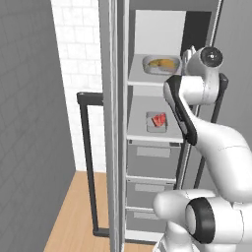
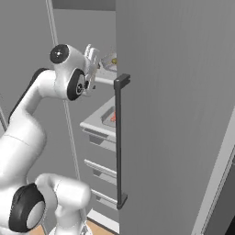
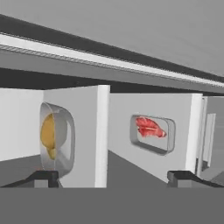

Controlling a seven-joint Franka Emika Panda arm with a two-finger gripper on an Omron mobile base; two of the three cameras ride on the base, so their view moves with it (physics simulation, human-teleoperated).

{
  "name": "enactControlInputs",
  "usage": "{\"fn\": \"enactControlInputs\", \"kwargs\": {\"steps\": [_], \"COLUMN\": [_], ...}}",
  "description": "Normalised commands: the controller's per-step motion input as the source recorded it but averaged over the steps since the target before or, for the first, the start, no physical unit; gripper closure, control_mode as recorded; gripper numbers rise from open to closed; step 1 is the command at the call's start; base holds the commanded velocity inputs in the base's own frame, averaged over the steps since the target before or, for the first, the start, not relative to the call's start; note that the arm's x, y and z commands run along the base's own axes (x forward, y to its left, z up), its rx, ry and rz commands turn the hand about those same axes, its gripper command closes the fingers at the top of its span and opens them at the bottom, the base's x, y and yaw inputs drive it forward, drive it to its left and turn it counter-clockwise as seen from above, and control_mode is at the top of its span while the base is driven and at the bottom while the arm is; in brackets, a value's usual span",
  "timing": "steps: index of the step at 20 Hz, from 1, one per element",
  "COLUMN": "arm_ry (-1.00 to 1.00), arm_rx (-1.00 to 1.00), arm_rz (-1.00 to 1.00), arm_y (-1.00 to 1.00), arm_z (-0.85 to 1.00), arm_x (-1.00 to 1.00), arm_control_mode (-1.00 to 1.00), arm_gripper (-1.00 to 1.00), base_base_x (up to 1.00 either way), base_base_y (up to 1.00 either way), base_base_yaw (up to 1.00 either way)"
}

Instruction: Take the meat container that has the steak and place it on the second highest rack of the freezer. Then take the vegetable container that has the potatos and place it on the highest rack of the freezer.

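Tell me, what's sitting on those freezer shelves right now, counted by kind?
Containers: 2, the vegetable container on the highest rack and the meat container on the second highest rack.
Steak: 1.
Potatoes: yellow-brown in the bowl; they look like 2, though they blur together.
Total: 5 things.

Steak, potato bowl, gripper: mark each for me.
steak (image 1: 159, 120), left base view, middle of the red slab
bowl (image 1: 149, 68), left base view, front rim
gripper (image 3: 113, 178), hand view, midway between the open fingertips
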Motion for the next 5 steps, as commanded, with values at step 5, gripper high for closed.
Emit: {"fn": "enactControlInputs", "kwargs": {"steps": [5], "arm_ry": [0.18], "arm_rx": [0.00], "arm_rz": [0.00], "arm_y": [0.00], "arm_z": [-0.22], "arm_x": [-1.00], "arm_control_mode": [-1.00], "arm_gripper": [-1.00], "base_base_x": [0.00], "base_base_y": [0.00], "base_base_yaw": [0.00]}}
